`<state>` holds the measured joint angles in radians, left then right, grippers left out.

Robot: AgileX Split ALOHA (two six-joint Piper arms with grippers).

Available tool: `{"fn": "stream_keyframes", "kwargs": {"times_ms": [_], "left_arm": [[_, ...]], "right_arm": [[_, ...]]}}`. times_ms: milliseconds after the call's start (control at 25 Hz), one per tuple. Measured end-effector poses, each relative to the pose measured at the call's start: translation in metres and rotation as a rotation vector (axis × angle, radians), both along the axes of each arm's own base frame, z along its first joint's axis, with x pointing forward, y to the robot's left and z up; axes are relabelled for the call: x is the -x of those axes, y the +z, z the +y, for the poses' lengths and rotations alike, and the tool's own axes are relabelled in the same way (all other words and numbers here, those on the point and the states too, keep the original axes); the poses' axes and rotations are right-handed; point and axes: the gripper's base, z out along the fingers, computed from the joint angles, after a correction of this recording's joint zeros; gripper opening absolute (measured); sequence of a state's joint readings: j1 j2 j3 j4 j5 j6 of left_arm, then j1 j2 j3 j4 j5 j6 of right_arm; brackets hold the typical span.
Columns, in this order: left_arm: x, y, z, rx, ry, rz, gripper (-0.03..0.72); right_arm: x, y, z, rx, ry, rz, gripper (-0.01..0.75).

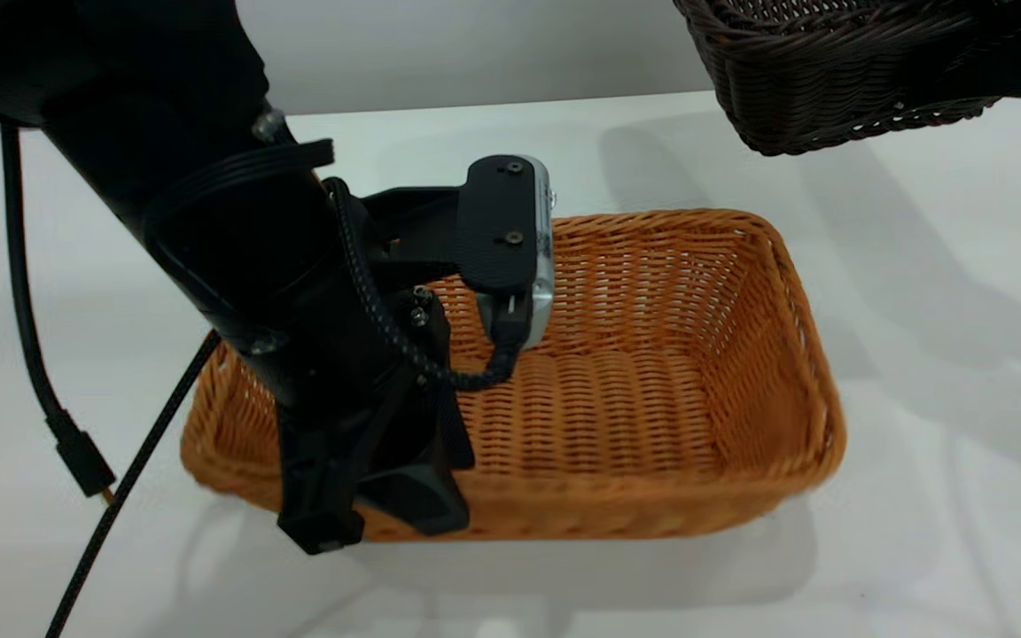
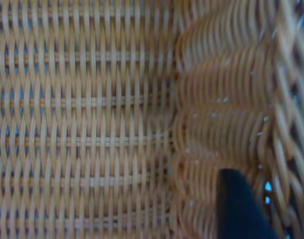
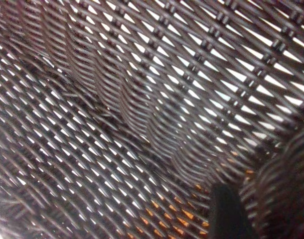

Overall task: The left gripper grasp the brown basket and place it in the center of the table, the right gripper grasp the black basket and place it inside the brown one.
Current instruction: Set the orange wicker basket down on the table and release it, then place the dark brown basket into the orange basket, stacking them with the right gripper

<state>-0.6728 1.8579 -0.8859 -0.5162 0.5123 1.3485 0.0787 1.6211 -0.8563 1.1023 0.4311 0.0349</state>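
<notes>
White table (image 1: pixel 918 354) carries the brown basket (image 1: pixel 652 372), left pincer (image 1: pixel 369 505) opening at its near rim; black basket (image 1: pixel 830 71) hangs up-right in the right pincer (image 3: pixel 227 214), grip unclear.

the brown basket (image 1: pixel 652 381) sits on the worktop (image 1: pixel 962 496), and its inside is bare from the middle out to 3 o'clock. the left gripper (image 1: pixel 369 496) and its arm fill the 9 o'clock end, with the jaws over the near rim. the black basket (image 1: pixel 830 71) hangs in the air at 1 o'clock, with a gap below it.
</notes>
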Motion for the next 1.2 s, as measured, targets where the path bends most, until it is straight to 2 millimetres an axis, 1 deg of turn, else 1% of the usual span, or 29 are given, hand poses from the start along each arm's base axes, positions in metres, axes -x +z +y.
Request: {"fn": "stream_keyframes", "kwargs": {"times_ms": [120, 200, 280, 480, 640, 800, 920, 1040, 1200], "left_arm": [[-0.004, 0.005, -0.001, 0.016, 0.059, -0.044, 0.475], [-0.005, 0.01, 0.0, 0.02, 0.084, -0.059, 0.535], [-0.005, 0.018, 0.001, 0.019, 0.086, -0.077, 0.566], [0.0, 0.046, 0.006, 0.049, 0.113, -0.115, 0.579], [0.01, 0.071, 0.011, 0.077, 0.095, -0.111, 0.579], [0.021, 0.103, 0.018, 0.133, 0.137, -0.136, 0.579], [0.029, 0.133, 0.024, 0.21, 0.177, -0.202, 0.579], [0.038, 0.173, 0.031, 0.318, 0.227, -0.285, 0.572], [0.051, 0.226, 0.043, 0.474, 0.3, -0.389, 0.545]], "right_arm": [[0.0, 0.0, 0.0, 0.0, 0.002, 0.001, 0.303], [0.001, 0.0, 0.0, 0.0, 0.008, 0.003, 0.303], [0.001, 0.0, 0.0, 0.001, 0.011, 0.004, 0.303], [0.001, 0.0, 0.001, -0.001, 0.013, 0.006, 0.303], [0.001, 0.0, 0.001, -0.001, 0.013, 0.006, 0.303], [0.002, -0.001, 0.001, 0.02, 0.051, -0.005, 0.303], [0.004, -0.001, 0.004, 0.027, 0.112, -0.007, 0.303], [0.006, 0.001, 0.007, 0.023, 0.188, -0.01, 0.303], [0.004, 0.014, 0.015, 0.031, 0.364, -0.069, 0.303]]}}
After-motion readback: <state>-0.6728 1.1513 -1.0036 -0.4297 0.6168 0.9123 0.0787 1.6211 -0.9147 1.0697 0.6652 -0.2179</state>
